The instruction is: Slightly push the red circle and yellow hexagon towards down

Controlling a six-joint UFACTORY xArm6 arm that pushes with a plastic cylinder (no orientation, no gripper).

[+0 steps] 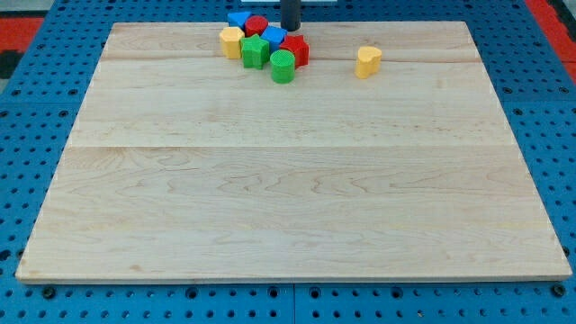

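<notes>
The red circle (257, 24) lies near the view's top in a tight cluster of blocks. The yellow hexagon (232, 41) sits at the cluster's left end. A blue block (238, 18) lies left of the red circle and another blue block (274, 35) to its right. A green block (255, 51), a green round block (283, 66) and a red block (296, 49) form the cluster's lower side. My tip (291, 29) stands at the top edge, at the cluster's back right, above the red block.
A yellow heart-shaped block (367, 61) lies alone to the cluster's right. The wooden board (288, 180) rests on a blue perforated table (36, 135).
</notes>
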